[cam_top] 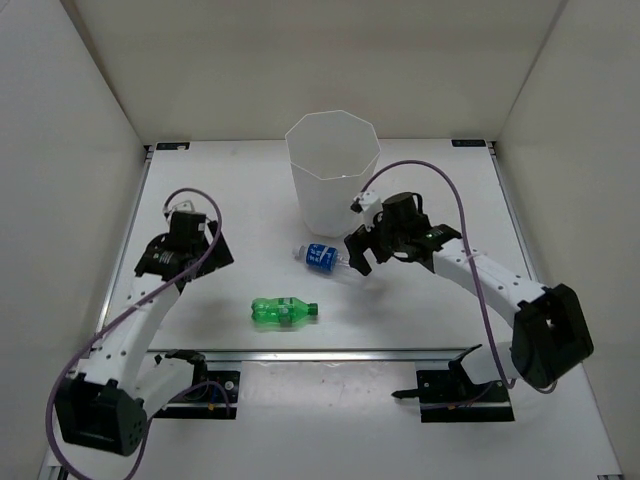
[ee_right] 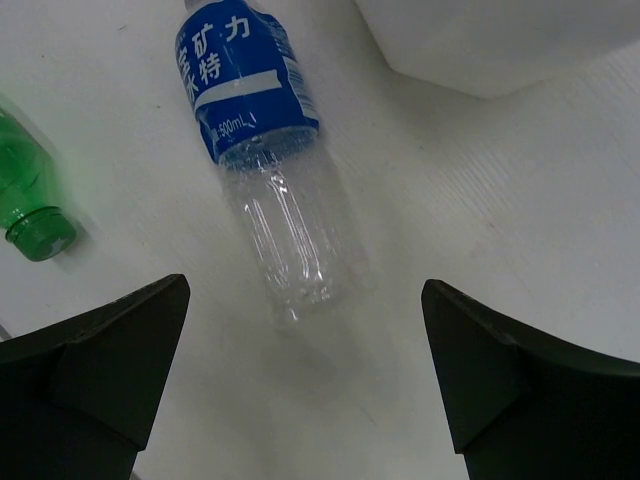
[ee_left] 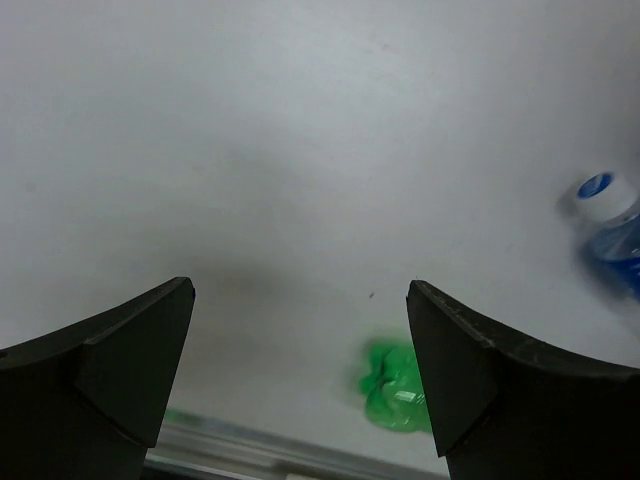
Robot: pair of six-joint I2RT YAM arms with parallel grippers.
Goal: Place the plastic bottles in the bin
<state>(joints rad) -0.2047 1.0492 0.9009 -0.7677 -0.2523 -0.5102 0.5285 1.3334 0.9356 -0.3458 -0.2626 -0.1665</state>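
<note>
Plastic bottles, two of them that I can see, lie on the white table (cam_top: pixel 430 330), both on the arms' side of the bin (cam_top: pixel 332 170). The bin stands upright at the far middle of the table.

The bottle with the blue label (ee_right: pixel 270 150) lies flat, near the foot of the bin. The right hand (ee_right: pixel 305 370) hangs just at its bottom end. Its two dark fingers stand wide apart, and the clear base of this bottle reaches about to the gap between their tips. I see no finger touching it, and the hand holds nothing.

The all-green bottle (cam_top: pixel 284 312) lies flat too, farther from the bin than the blue-label one and apart from it. No hand is on it.

The left hand (ee_left: pixel 300 370) is to the left of the bin and a little nearer to the arms, over bare table. Its fingers are also spread wide with nothing between them. From its wrist camera the green bottle is only a blurred green spot beyond the gap, close to one finger, and the white cap of the blue-label bottle shows at the edge.

The blue-label bottle points its cap toward the left arm and its base toward the right hand; its long axis runs across in front of the bin, slightly slanted. The green bottle lies almost parallel to it, with the dark green cap toward the right arm's side.
</note>
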